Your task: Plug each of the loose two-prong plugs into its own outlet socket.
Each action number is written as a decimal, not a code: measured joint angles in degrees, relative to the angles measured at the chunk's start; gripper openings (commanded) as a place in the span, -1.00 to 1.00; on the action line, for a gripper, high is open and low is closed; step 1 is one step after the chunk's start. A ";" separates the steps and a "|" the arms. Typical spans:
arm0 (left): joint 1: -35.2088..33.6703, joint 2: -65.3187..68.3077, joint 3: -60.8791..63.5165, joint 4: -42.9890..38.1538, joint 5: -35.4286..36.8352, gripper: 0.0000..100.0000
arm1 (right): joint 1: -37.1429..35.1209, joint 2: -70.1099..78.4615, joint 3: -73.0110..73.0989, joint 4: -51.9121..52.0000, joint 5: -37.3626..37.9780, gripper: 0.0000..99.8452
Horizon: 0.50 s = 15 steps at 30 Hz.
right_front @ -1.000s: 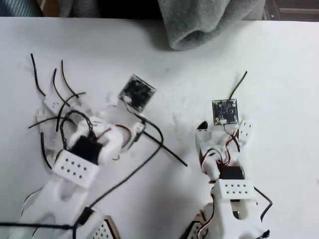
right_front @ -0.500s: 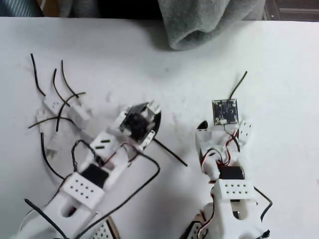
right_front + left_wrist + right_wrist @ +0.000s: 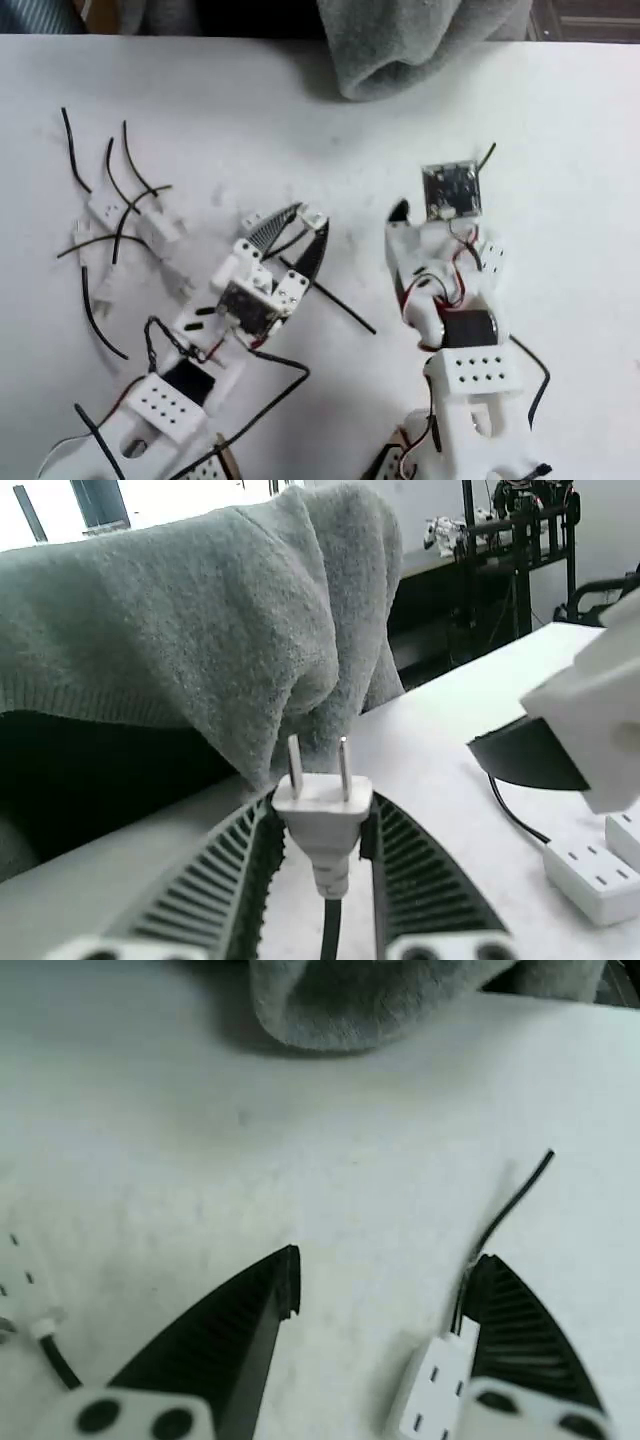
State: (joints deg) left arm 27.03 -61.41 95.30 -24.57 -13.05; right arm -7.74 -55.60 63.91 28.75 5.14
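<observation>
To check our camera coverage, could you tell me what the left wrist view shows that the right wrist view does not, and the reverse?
Left wrist view: a white two-prong plug clamped in the left gripper, prongs pointing away from the wrist.
Right wrist view: both fingers of the open right gripper.
Both: the grey cloth draped at the table's far edge, the white table, a white outlet socket with a black wire, and part of the right gripper.
</observation>
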 measured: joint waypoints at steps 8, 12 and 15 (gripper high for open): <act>0.00 -0.53 0.97 -3.87 0.00 -0.96 | -6.59 -0.09 -18.29 11.43 0.00 -0.46; 0.00 -0.53 0.97 -3.87 0.00 -0.96 | -10.11 -0.09 -26.37 19.16 0.00 -0.56; 0.00 -0.53 0.97 -3.87 0.00 -0.96 | -15.03 -0.09 -30.86 24.70 0.00 -0.76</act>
State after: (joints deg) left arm 27.03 -61.93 96.26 -28.44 -13.05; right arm -22.77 -55.69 33.05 53.45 5.14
